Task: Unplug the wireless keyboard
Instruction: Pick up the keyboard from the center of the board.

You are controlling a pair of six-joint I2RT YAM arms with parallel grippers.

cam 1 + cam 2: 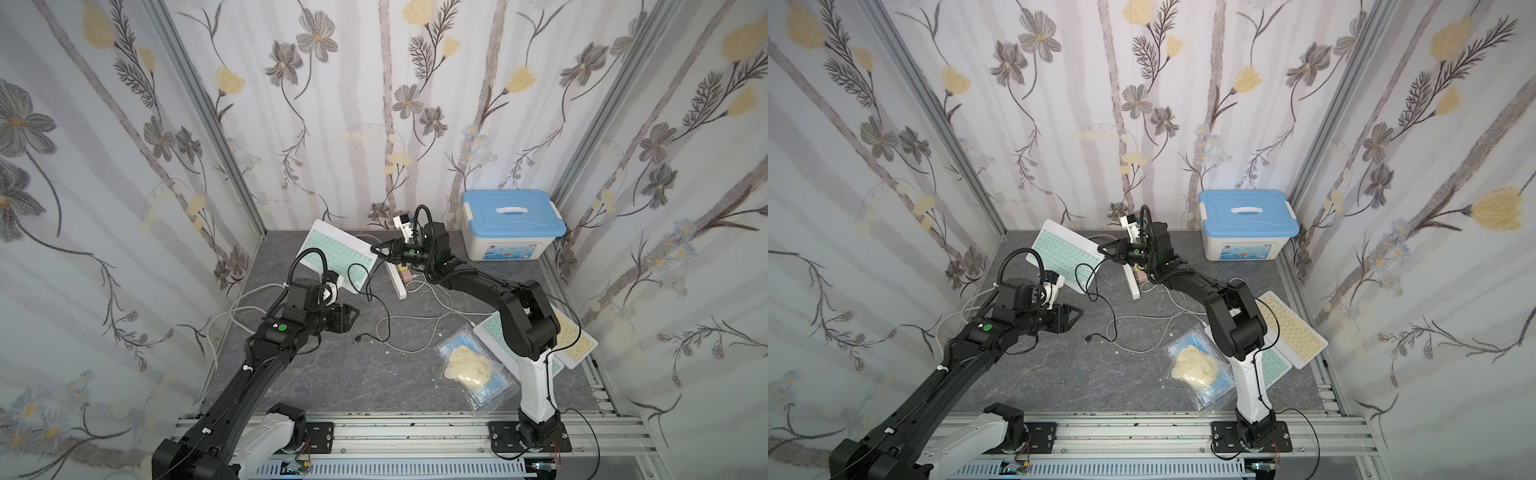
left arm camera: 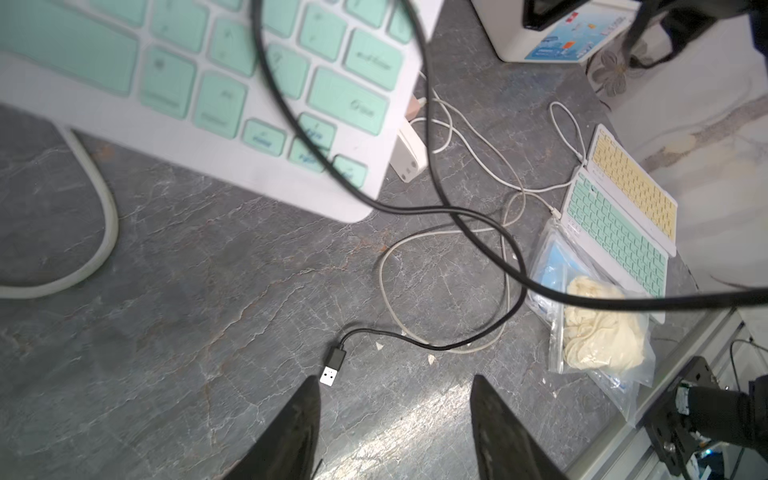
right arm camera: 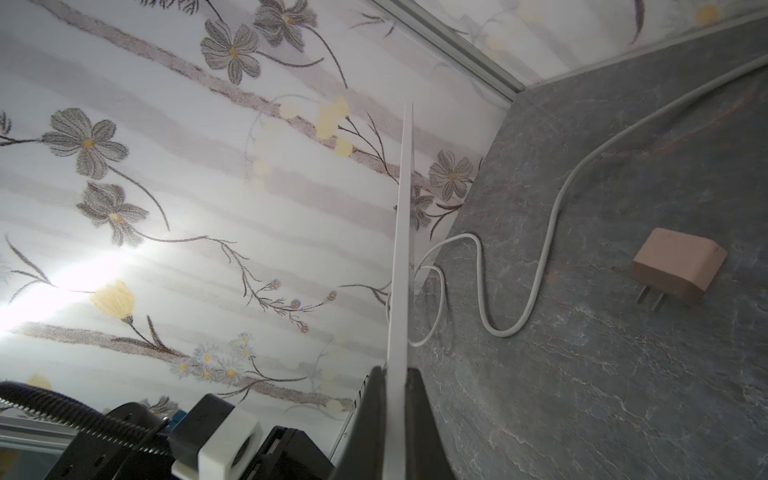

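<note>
In both top views I saw floral walls [image 1: 353, 104] around a grey marbled tabletop [image 1: 332, 374]; the right gripper [image 1: 376, 250] pinched the mint keyboard [image 1: 336, 253] by its edge near the back wall. Left wrist: the left gripper [image 2: 395, 415] hung empty, jaws apart, above the loose black plug [image 2: 332, 368]. Right wrist: keyboard edge-on, keys hidden.

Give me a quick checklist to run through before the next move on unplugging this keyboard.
1. Left hand open and empty: ok.
2. USB plug lying loose on the grey stone-patterned table, in no socket: ok.
3. Right hand shut on the edge of the white keyboard with mint-green keys: ok.
4. Black cable pulled out of that keyboard at its other end: cannot tell.
5. Black cable clear of the loose white cable: not ok, they cross.
</note>
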